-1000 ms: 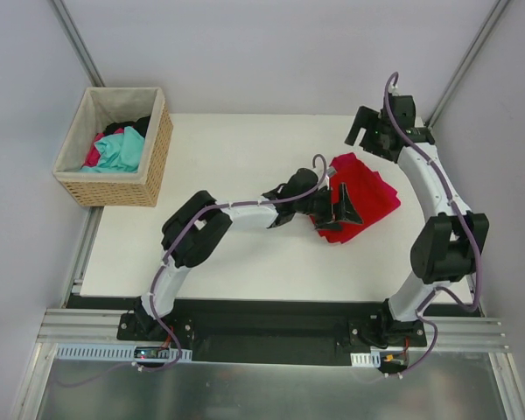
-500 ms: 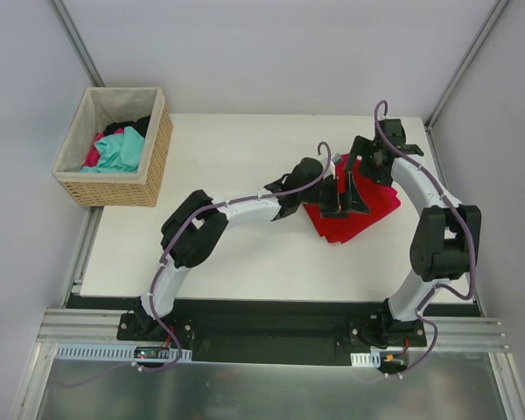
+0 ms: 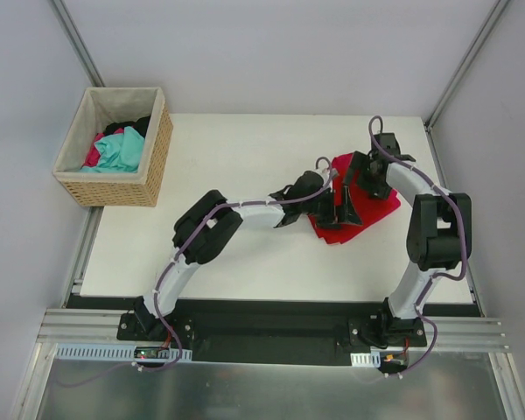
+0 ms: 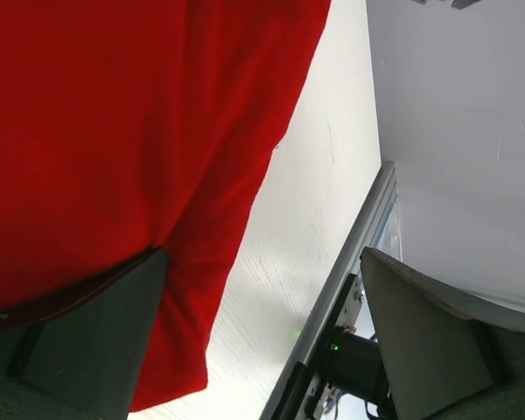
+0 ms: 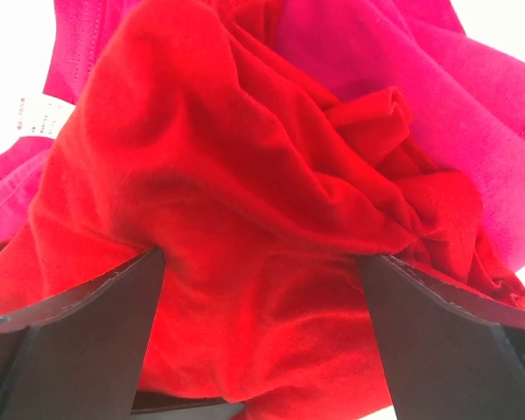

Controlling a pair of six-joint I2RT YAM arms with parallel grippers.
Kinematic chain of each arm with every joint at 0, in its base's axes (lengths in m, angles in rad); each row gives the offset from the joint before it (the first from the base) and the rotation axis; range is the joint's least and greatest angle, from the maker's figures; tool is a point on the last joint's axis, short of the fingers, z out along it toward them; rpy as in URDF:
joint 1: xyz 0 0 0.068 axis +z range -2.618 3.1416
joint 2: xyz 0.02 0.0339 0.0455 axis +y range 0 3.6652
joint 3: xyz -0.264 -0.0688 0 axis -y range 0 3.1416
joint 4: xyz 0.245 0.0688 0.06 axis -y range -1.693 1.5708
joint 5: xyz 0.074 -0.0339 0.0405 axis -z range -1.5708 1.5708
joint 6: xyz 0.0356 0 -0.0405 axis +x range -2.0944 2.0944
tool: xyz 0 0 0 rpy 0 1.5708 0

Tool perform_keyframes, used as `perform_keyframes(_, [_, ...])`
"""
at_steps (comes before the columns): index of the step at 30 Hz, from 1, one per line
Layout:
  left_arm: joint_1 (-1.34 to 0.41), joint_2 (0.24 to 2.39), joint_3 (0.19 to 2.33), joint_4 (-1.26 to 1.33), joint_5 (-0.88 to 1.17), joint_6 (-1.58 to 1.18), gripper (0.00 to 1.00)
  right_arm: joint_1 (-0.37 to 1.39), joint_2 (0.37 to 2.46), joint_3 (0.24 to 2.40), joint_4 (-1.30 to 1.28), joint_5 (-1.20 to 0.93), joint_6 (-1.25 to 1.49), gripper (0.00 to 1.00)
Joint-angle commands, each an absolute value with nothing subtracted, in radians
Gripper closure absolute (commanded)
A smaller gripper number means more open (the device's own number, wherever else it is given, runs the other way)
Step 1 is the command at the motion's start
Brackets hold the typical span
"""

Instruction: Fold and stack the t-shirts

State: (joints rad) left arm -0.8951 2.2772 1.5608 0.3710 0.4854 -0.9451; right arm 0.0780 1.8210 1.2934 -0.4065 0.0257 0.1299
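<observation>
bench (image 3: pixel 245 166): white, carrying the basket and both shirts.
basket (image 3: pixel 156 153): wicker with a pale cloth lining, on the far left corner of the bench; teal, pink and black garments (image 3: pixel 122 149) heaped inside.
red t-shirt (image 3: pixel 332 229): on the bench, well to the right of the basket and a little nearer the arm bases than it. Rumpled rather than flat, bunched into ridges in the right wrist view.
pink t-shirt (image 5: pixel 490 96): in the same heap, well to the right of the basket, touching the red t-shirt and showing from under its edges. Small white neck label (image 5: pixel 31 114) at one edge.
left hand (image 3: pixel 346 208): low over the side of the red t-shirt that faces the basket. Spread wide, nothing clamped. In its wrist view one of the fingers (image 4: pixel 87 332) is over the red cloth; the other is over bare bench near the rail, clear of the shirt.
right hand (image 3: pixel 367 179): over the heap just beyond the left hand, farther from the basket. Spread wide, its two fingers (image 5: pixel 70 341) set either side of a mound of red cloth, with the cloth against their inner faces but not squeezed.
stack: not yet made, both shirts lying loose together.
</observation>
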Motion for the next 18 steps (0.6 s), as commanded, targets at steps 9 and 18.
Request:
perform_keyframes(9, [-0.874,2.079,1.2,0.327,0.362,-0.816,0.06,0.067,1.735,1.273,-0.383,0.009,0.161,0.03])
perform_keyframes(18, [-0.822,1.936,1.037,0.327,0.307,-0.792,0.05,0.192,1.649,1.287,-0.414,-0.014,0.189,0.03])
